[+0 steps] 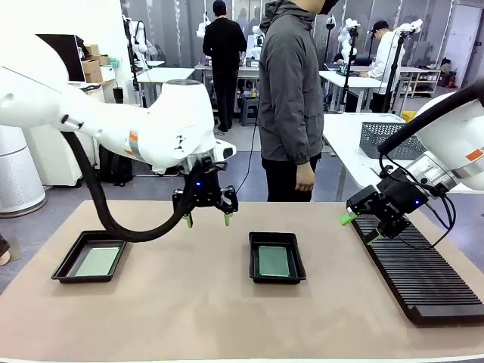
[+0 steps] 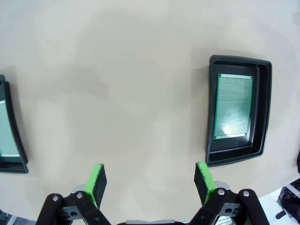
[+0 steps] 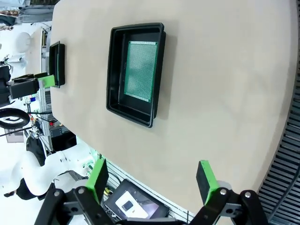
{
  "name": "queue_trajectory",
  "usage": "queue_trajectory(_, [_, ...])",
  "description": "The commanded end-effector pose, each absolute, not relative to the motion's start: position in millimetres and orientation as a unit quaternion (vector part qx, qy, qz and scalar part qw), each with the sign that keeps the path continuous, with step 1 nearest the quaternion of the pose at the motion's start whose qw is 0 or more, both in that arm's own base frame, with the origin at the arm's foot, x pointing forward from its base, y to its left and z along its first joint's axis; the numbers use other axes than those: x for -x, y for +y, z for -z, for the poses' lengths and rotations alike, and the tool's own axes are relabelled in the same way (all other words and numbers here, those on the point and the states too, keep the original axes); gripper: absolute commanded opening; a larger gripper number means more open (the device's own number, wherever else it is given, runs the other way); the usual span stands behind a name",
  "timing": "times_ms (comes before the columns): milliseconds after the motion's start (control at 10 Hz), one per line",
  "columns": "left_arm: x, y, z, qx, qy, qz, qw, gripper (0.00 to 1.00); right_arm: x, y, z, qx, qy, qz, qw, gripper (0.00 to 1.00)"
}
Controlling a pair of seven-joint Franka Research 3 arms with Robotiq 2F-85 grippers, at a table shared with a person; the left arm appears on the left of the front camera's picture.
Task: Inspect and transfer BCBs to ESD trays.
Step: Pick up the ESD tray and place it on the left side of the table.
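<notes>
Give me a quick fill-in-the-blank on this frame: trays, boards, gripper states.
1. Each of the two ESD trays, left and middle, holds ____ green board.
2. The left gripper hangs above the table with its jaws ____.
3. The right gripper hovers over the long black ____.
4. The board in the middle tray lies ____ on the tray floor.

Missing words: one; open; rack; flat

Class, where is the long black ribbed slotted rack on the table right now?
In the front view the long black ribbed slotted rack lies along the table's right side, under the open right gripper and right of the middle shallow black plastic tray.
</notes>
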State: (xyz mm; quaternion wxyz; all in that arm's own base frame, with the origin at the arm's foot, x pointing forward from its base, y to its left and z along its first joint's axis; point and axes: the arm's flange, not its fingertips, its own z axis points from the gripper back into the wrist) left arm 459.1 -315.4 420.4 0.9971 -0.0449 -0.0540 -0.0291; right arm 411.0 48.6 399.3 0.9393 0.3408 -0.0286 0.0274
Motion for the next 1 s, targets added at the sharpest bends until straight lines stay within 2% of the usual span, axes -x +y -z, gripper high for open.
queue_trajectory(0, [-469,-339,-413,0.038,-0.063,0.026,0.997,1.0,-411,56,-403,-0.337,-0.031,-0.025,0.941,1.0])
queue_trajectory(900, [-489,-415,-348,0.018,-0.048,0.045,0.998,1.0,-411,56,-403,-0.337,-0.031,-0.025,0.941,1.0])
